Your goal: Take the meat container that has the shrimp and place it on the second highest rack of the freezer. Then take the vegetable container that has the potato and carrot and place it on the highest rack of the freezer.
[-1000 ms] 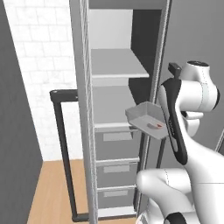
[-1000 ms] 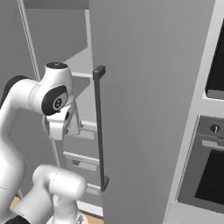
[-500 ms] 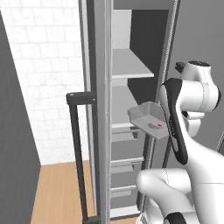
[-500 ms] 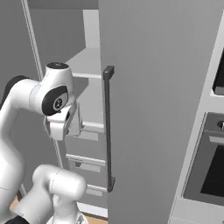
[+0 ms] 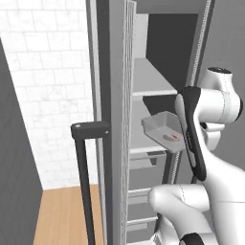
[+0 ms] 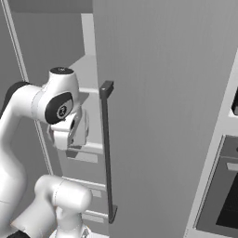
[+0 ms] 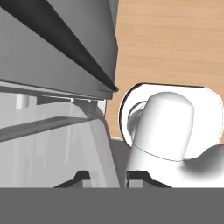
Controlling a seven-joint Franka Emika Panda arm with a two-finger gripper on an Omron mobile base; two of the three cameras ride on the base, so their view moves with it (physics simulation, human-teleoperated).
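1. White brick wall [image 5: 48, 91] and wood floor [image 5: 62, 215] are seen to the left of the freezer [image 5: 158, 62], whose door [image 5: 112, 119] stands open and is presented edge-on in the left base view.
2. The door's long dark handle [image 5: 85, 177] is seen beside that edge; in the right base view the broad door face is seen at the right, with the handle [image 6: 108, 153] just beside the arm.
3. The meat container [image 5: 163, 130] is held in the air at the freezer opening, just in front of the pale shelves [image 5: 152, 79], tilted slightly, with the shrimp [image 5: 173, 139] lying on its floor.
4. The gripper [image 7: 103, 175] is closed narrowly on the container's near wall (a translucent wall is seen between the finger tips in the hand view).
5. Free room is bounded by the door edge on the left and by the arm's forearm on the right; open shelf space is seen behind the tray.
6. Against the earlier pictures, the whole scene is shifted (the base has moved): the door edge and handle are now nearer and further right, while the tray's pose relative to the arm is unchanged.
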